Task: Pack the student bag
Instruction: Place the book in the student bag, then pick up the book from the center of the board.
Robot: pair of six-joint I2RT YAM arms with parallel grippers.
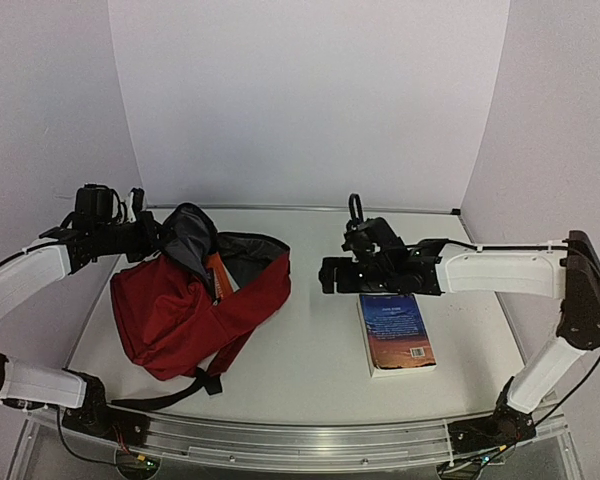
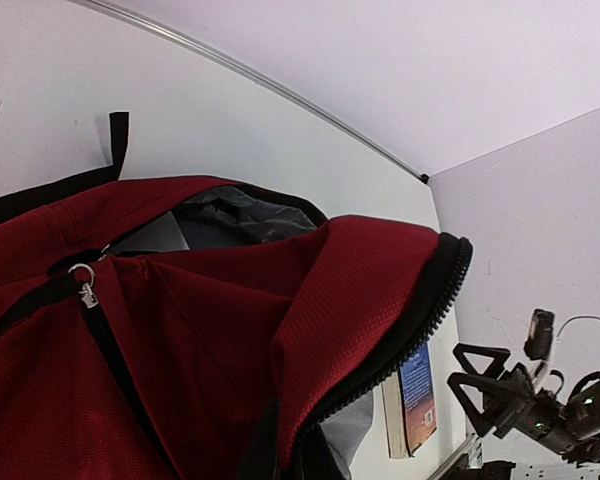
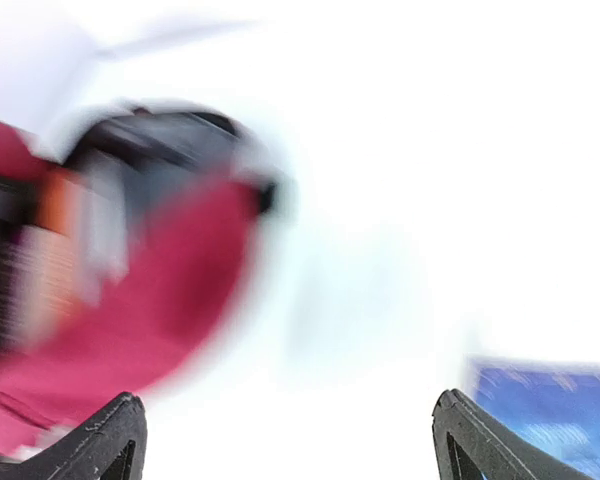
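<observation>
The student bag [image 1: 180, 310], dark red with black straps, lies on the left half of the table with its mouth held up, showing grey lining [image 1: 195, 235] and something orange [image 1: 215, 268] inside. My left gripper [image 1: 152, 238] is at the raised rim of the mouth and shut on it; its fingers are hidden behind red fabric [image 2: 230, 330] in the left wrist view. My right gripper [image 1: 326, 275] hovers over the table between the bag and a blue-and-orange book [image 1: 396, 333]. It stands open [image 3: 290, 445] with nothing between its fingers. The right wrist view is blurred.
The book lies flat to the right of centre, just below the right arm's wrist. A black strap [image 1: 170, 398] trails from the bag toward the near table edge. White walls close in the back and both sides.
</observation>
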